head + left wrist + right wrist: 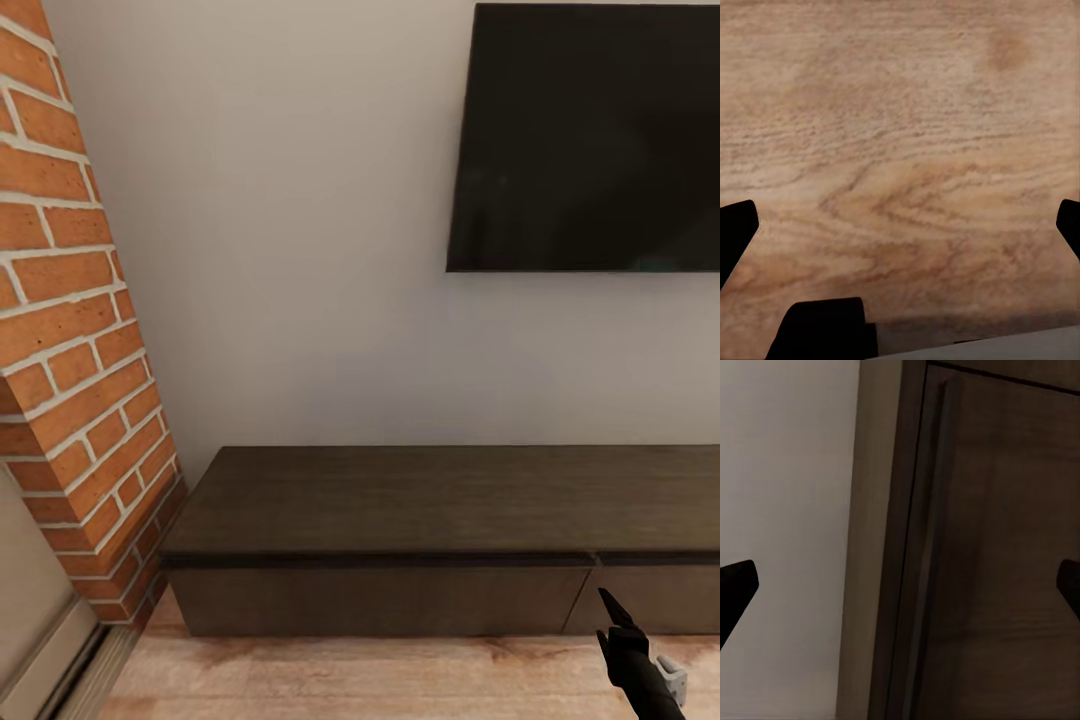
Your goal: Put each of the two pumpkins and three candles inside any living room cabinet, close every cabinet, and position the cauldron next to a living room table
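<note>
Cabinet straight ahead, below TV, right of brick fireplace; drawer fronts look shut. Right gripper near cabinet front, fingers apart, empty. Left gripper above floor, fingers apart, empty. Likely step: opening cabinet. Next: catch drawer's top edge, pull.

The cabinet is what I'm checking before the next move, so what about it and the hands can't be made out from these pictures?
- Cabinet, head view: its right end is cut off by the picture's edge, so its full length and remaining fronts are unknown.
- Its inside: hidden behind the shut fronts.
- Right hand, head view: cut off by the bottom edge; its fingertips show apart there.
- Left hand, left wrist view: just dark fingertips at the edges over the floor.
</note>
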You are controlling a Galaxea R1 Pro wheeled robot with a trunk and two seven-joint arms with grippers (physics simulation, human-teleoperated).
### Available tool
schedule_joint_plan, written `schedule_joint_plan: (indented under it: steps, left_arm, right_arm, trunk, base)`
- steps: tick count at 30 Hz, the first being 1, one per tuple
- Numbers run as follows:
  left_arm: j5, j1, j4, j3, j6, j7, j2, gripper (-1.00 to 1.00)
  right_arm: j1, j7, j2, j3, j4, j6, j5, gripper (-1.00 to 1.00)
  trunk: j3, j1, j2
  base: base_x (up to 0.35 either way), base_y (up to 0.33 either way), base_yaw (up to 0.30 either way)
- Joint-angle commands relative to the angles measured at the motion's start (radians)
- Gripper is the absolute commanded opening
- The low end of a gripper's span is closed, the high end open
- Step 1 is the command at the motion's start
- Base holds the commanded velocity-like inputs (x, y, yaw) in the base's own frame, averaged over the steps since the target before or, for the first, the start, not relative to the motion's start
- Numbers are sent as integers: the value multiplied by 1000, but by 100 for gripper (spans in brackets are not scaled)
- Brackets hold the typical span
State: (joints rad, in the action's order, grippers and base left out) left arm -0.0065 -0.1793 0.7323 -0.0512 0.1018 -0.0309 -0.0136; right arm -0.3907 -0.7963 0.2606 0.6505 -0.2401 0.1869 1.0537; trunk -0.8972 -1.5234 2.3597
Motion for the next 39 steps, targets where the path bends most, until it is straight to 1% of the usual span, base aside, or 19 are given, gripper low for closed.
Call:
schedule_joint_plan:
  steps: [1,11,20,29,33,39]
  left_arm:
    - [-1,0,1,1,1,-3,0,100]
    - [1,0,-29,1,2,-3,1,100]
    - [2,0,-34,1,3,-3,1,100]
    - [2,0,-34,1,3,-3,1,100]
    - [2,0,-34,1,3,-3,1,100]
    - [2,0,-33,1,4,-3,1,100]
  right_arm:
    - [-1,-3,0,0,1,10,10,100]
    - [-1,-3,-1,0,1,10,11,100]
    - [-1,-4,-3,0,1,10,11,100]
    - [-1,-17,-3,0,0,12,12,100]
    - [-1,-21,-3,0,-1,14,12,100]
    - [-1,-49,-3,-5,0,15,12,100]
  trunk:
    - [-1,0,0]
    - [-1,0,0]
    - [-1,0,0]
    - [-1,0,0]
    - [-1,0,0]
    - [-1,0,0]
  base:
    - [72,57,0]
    - [87,72,0]
    - [64,49,0]
    - [8,4,0]
    - [111,15,0]
    - [41,6,0]
